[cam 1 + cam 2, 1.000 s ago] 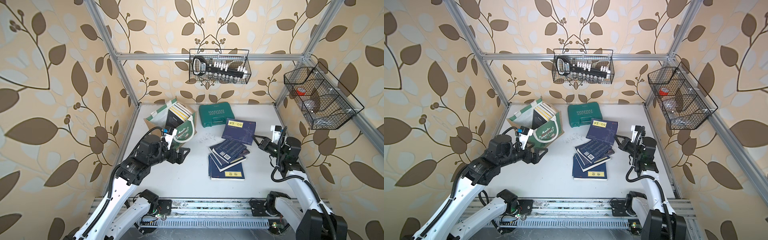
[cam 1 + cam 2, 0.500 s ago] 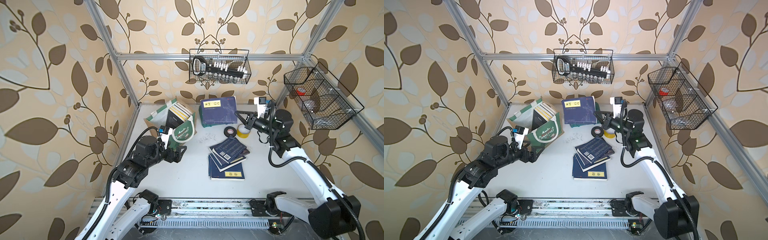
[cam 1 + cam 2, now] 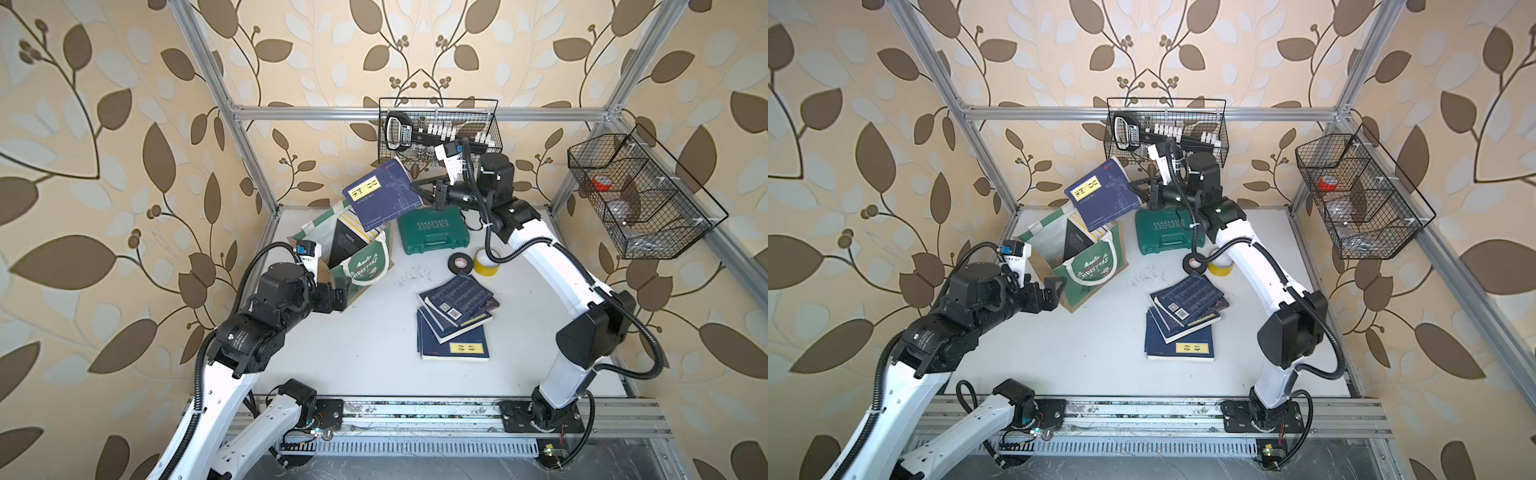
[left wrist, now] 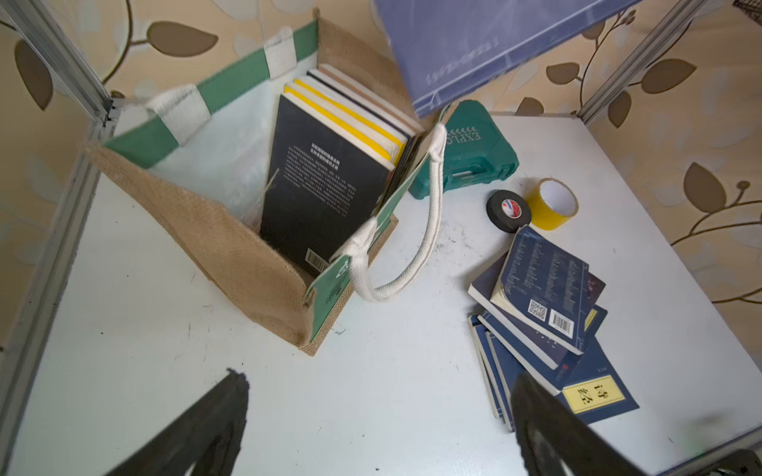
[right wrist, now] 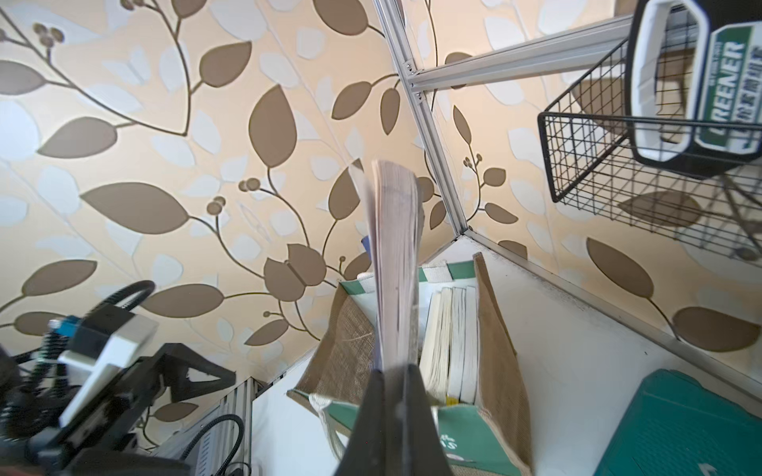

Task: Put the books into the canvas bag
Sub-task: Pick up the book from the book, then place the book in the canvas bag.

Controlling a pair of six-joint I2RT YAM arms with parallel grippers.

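White tabletop (image 3: 353, 353) in leaf-papered booth, canvas bag (image 3: 365, 266) open with books (image 4: 330, 173) upright inside, right gripper (image 3: 417, 193) clenched on a navy book (image 3: 382, 197) just above the bag, left gripper (image 4: 379, 412) spread empty beside it, navy stack (image 3: 455, 322) lying apart.

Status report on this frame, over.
Left gripper open, empty, beside tan burlap canvas bag. Right gripper shut on navy yellow-labelled book, above bag. Mouth unobstructed.

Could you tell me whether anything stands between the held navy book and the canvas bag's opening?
Nothing visible does. The navy book, in the right gripper, hangs above the open mouth of the canvas bag; the books inside stand at one side, leaving room, and the open left gripper is beside the bag.
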